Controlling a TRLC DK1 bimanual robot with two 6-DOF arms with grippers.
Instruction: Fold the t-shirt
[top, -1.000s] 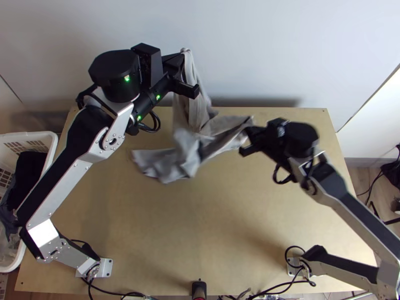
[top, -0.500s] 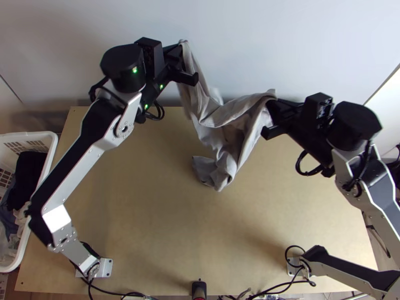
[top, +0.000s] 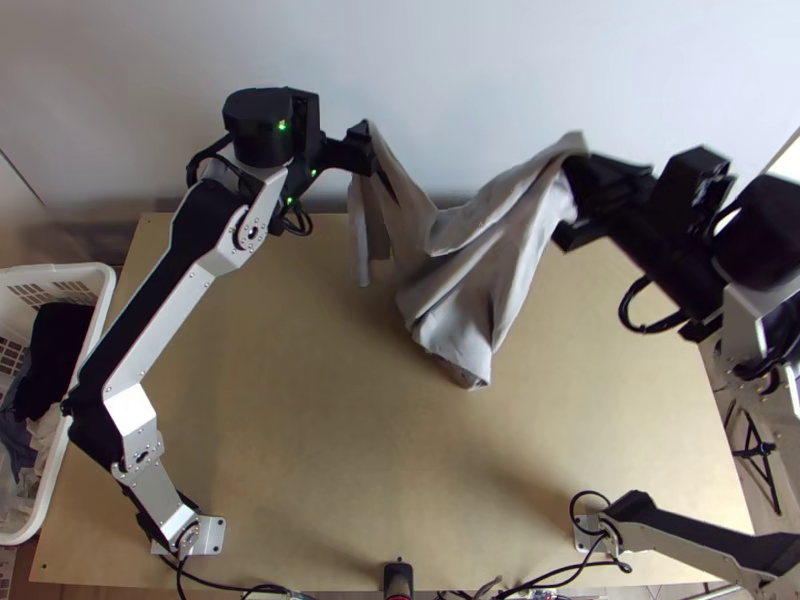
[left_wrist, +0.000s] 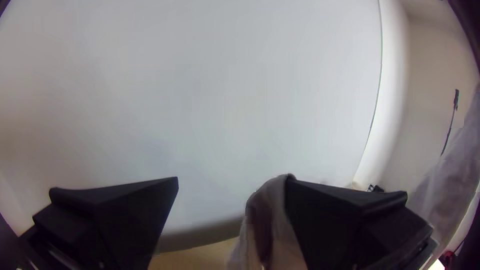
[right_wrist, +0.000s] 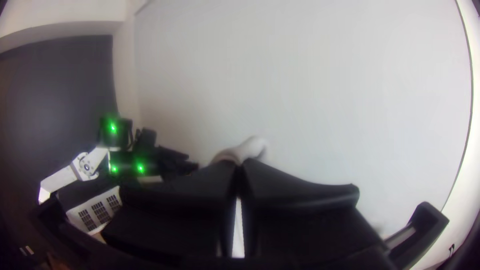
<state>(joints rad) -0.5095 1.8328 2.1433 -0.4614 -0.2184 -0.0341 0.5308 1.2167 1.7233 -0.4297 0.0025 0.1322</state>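
Partly blurred right hand (top: 580, 168), bunched t-shirt (top: 475, 265), outline hidden

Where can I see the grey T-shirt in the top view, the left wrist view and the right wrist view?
Top view: the T-shirt hangs between the two grippers, above the table's far half.
Left wrist view: a grey fold lies against one finger of the left gripper.
Right wrist view: a pale bit of cloth sticks out at the fingertips of the right gripper.
Shared landmark: the pale wall.
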